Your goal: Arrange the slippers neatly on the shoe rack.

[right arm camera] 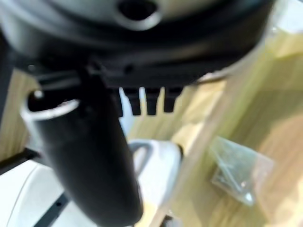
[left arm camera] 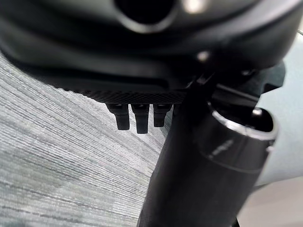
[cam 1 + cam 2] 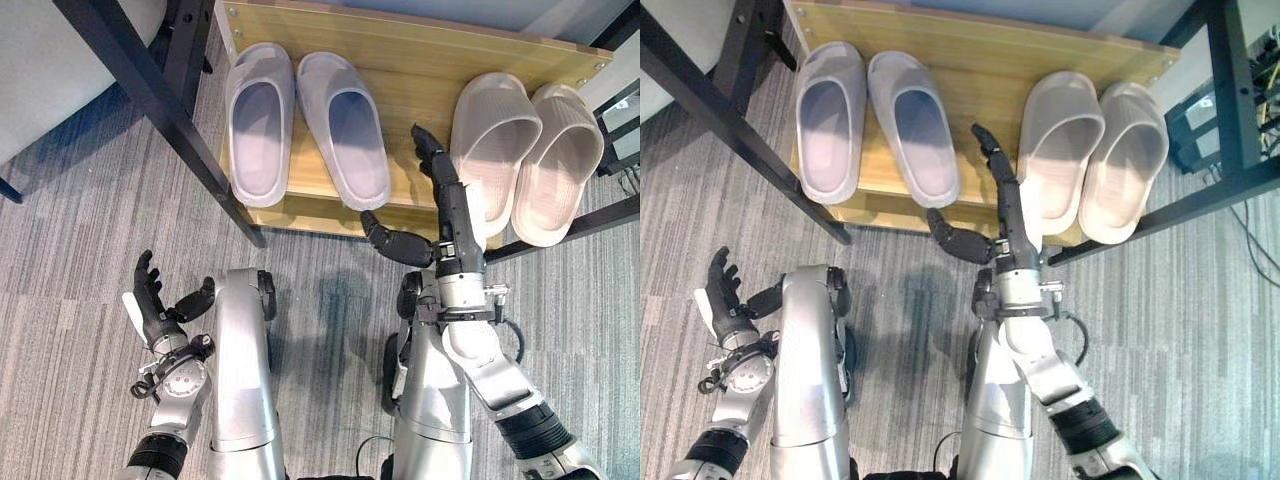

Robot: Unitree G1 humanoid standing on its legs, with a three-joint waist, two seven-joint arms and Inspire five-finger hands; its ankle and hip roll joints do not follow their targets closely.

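— Any writing or labels you can read?

— None that I can make out on the slippers or the shelf.

— What are your hands doing?

— My right hand reaches over the front edge of the shoe rack, fingers straight and thumb spread out to the side, holding nothing. Its fingertips lie just beside the inner edge of the beige pair; I cannot tell whether they touch it. My left hand hangs low over the grey carpet, well apart from the rack, fingers loosely spread and empty.

— Where are the slippers?

— All on the wooden shelf, toes pointing away from me. The pale lilac pair sits on the left, side by side. The beige pair sits on the right, the two touching, heels overhanging the front edge.

— Anything in the way?

— A black metal bar slants across the carpet left of the rack. In my right wrist view a small clear bag lies on the wood.
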